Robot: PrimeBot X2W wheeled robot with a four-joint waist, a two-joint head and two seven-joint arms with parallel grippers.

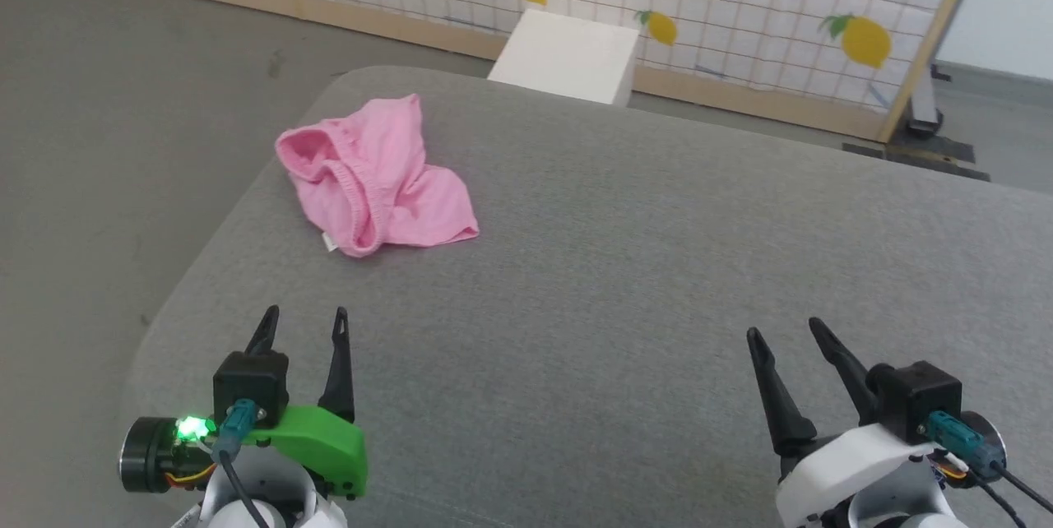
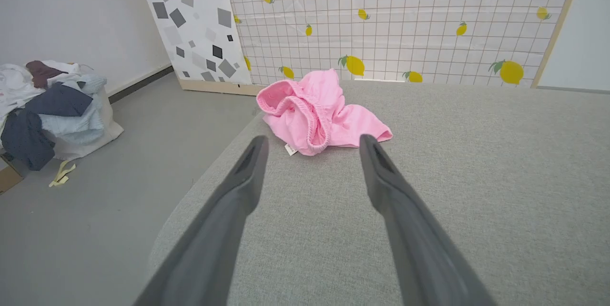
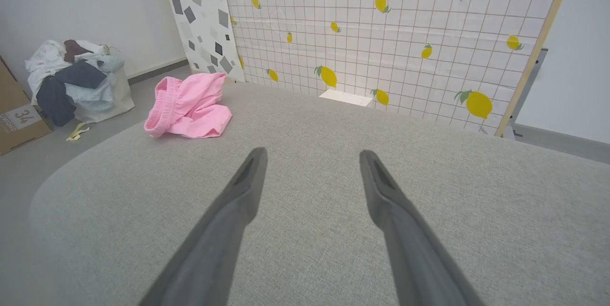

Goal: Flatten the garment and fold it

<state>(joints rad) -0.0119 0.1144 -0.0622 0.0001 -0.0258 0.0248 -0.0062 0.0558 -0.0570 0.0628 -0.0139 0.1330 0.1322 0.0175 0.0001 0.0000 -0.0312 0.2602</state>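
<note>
The pink garment (image 1: 374,178) lies crumpled near the far left corner of the grey padded surface (image 1: 625,281), its gathered waistband gaping toward me and a tiny white tag (image 1: 328,243) at its near edge. In the left wrist view the garment (image 2: 317,113) sits straight ahead, just beyond the fingertips. My left gripper (image 1: 303,324) is open at the lower left, short of the garment, holding nothing. My right gripper (image 1: 786,333) is open at the lower right, far from it. From the right wrist the garment (image 3: 188,106) shows at the upper left.
A white box (image 1: 568,57) stands on the floor behind the surface, before a lemon-patterned screen (image 1: 740,10). A heap of clothes in a bag (image 2: 52,106) and a cardboard box (image 3: 19,115) sit on the floor to the left. The surface's left edge (image 1: 206,257) curves close to the garment.
</note>
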